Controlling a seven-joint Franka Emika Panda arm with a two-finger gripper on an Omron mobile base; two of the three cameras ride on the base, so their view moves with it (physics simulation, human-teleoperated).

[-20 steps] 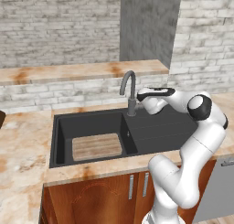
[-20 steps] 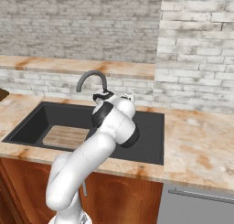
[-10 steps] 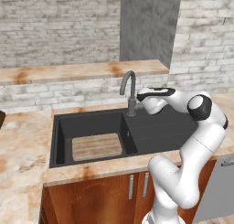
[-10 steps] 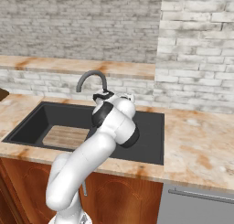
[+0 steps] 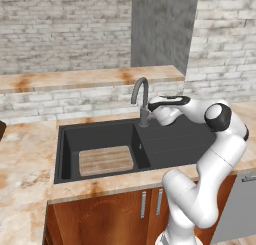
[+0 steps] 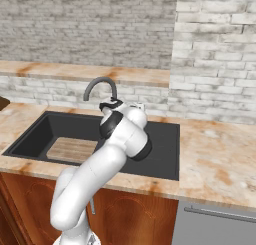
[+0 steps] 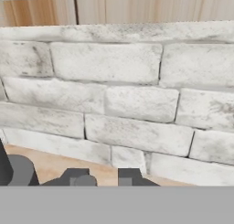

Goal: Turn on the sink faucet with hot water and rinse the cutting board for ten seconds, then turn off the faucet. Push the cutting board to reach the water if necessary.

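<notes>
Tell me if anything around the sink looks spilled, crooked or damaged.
Nothing stands out. The cutting board lies flat and square in the deep basin of the sink, no water runs from the sink faucet, and the counter looks dry.

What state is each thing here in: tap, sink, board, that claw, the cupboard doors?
sink faucet: upright, no water running from the spout.
sink: looks dry, no water visible.
cutting board: lying flat in the deep basin, left of the spout.
gripper: at the faucet's base, fingertips a small gap apart, nothing visibly held.
cabinet doors: shut.
</notes>
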